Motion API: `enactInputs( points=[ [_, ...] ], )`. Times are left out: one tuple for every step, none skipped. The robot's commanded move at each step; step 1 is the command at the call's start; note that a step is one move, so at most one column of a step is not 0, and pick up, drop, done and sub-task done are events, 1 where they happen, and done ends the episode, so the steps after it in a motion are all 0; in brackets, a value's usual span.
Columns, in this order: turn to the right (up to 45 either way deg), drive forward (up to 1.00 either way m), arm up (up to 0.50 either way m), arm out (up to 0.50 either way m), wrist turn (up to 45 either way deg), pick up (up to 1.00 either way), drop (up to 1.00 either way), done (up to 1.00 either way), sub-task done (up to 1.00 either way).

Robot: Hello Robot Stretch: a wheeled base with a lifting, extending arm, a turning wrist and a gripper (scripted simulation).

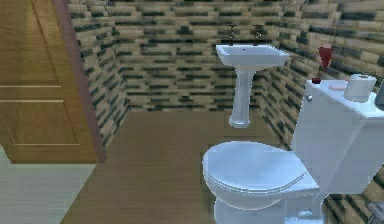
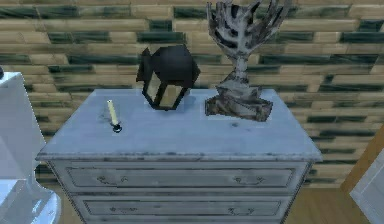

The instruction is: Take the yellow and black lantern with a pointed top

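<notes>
One black lantern (image 2: 168,78) (yellowish panes, tilted) on one dresser (image 2: 180,140), toward 11 o'clock; one branching ornament (image 2: 243,60) at 2 o'clock, one pale stick (image 2: 113,112) at 9 o'clock; claw state: cannot tell.

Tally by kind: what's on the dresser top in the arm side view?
Lantern: 1
Small pale stick: 1
Branched grey ornament: 1
Total on the dresser: 3
</notes>
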Motion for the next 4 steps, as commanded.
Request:
enactInputs(
  points=[
    [0.0, 0.00, 0.50, 0.00, 0.0, 0.00, 0.00, 0.00, 0.00],
    [0.0, 0.00, 0.38, 0.00, 0.0, 0.00, 0.00, 0.00, 0.00],
    [0.0, 0.00, 0.00, 0.38, 0.0, 0.00, 0.00, 0.00, 0.00],
    [0.0, 0.00, 0.00, 0.00, 45.0, 0.00, 0.00, 0.00, 0.00]
  ],
)
